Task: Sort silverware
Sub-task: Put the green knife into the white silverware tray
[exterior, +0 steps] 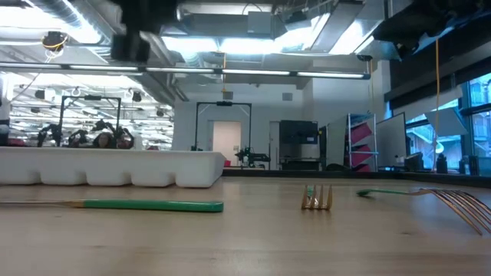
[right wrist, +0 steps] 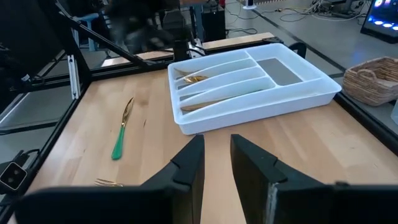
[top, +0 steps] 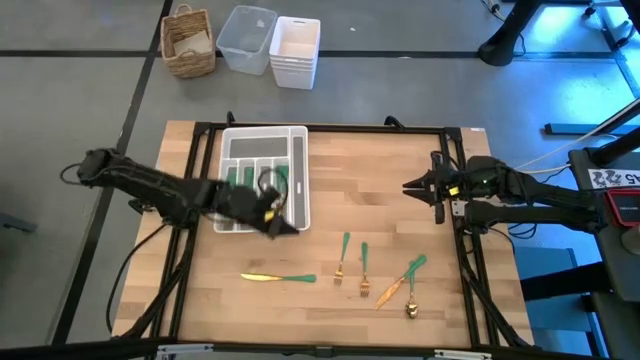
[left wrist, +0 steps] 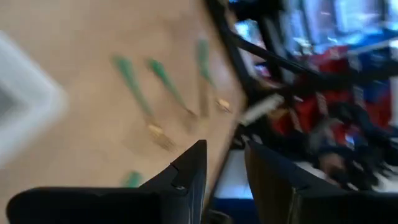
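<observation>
On the wooden bench (top: 330, 190) the white tray (top: 296, 140) sits toward the far left, within the left arm's reach, and some green-handled pieces already lie in its slots, so sorting looks partly done. Left end effector (top: 272, 217) hangs by the tray's near right corner; its fingers (left wrist: 189, 174) stand a little apart with nothing between them, probably free to fetch more. Right end effector (top: 412, 186) waits at the bench's right edge, narrowly parted and empty. Loose silverware remains on the near half: a knife (top: 278, 277) lying alone, two forks (top: 352, 270) side by side, and a crossed knife and spoon (top: 402, 285) further right.
</observation>
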Available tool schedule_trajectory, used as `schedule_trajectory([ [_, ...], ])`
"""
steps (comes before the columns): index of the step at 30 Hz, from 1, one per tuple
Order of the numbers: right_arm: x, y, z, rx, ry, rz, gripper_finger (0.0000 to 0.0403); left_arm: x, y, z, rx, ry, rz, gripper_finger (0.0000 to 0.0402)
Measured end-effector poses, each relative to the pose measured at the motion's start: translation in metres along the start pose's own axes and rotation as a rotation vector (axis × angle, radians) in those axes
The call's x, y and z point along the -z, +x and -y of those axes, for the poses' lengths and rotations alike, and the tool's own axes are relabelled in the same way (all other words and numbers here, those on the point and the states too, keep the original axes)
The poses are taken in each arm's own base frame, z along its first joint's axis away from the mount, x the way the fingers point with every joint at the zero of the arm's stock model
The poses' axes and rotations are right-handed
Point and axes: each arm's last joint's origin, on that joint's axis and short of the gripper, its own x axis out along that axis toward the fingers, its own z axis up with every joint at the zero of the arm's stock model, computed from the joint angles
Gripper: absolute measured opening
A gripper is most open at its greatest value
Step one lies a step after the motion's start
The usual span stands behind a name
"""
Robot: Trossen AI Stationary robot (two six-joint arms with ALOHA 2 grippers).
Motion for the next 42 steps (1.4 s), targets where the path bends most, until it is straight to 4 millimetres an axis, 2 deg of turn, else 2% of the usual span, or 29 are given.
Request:
schedule_trajectory([
  [2,0.000,0.000,0.000,0.008,0.000,0.001,0.0081,0.020,0.005,0.009,0.039,0.014,-0.015,0.0102],
  [6,0.000,0.000,0.001,0.030,-0.001,0.005,0.0081,0.055,0.018,0.016,0.059,0.025,-0.068,0.0102],
  [11,-0.001,0.000,0.002,0.055,0.014,0.010,0.0081,0.086,0.037,0.007,-0.006,0.025,-0.155,0.0102],
  [15,-0.001,0.000,0.002,0.060,0.058,0.021,0.0081,0.102,0.053,-0.007,-0.086,0.023,-0.193,0.0102],
  [21,-0.004,0.000,-0.001,-0.020,0.077,0.043,0.0081,0.107,0.073,-0.026,-0.169,0.133,-0.207,0.0101],
  [26,-0.005,-0.008,-0.006,-0.149,0.037,0.059,0.0081,0.108,0.078,-0.033,-0.182,0.307,-0.228,0.0101],
  [34,-0.005,-0.015,-0.006,-0.153,0.035,0.090,0.0081,0.111,0.076,-0.044,-0.251,0.632,-0.302,0.0101],
  [42,-0.005,-0.014,-0.006,-0.153,0.058,0.082,0.0081,0.116,0.071,-0.051,-0.285,0.874,-0.396,0.0101],
])
